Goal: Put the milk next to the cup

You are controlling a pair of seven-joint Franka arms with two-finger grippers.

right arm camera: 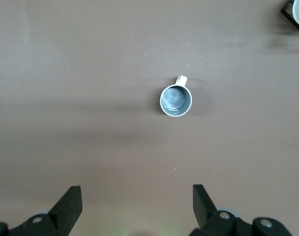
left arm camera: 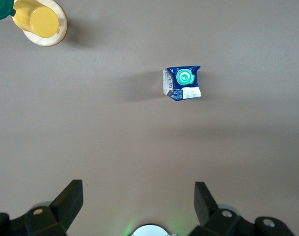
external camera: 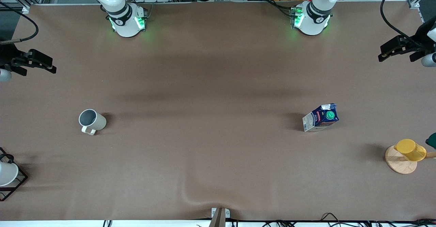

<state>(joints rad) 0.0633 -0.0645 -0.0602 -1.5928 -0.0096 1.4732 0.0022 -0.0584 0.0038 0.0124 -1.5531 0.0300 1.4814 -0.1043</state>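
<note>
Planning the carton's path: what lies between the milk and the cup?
Nothing. In the front view only bare brown table stretches between the milk and the cup.

We hold both arms raised and waiting, each swung out over its own end of the table. Our left gripper (external camera: 396, 51) hangs above the table's edge at the left arm's end, fingers (left arm camera: 68, 199) spread wide and empty. Our right gripper (external camera: 37, 62) mirrors it over the right arm's end, jaws likewise apart, gripping nothing.
</note>
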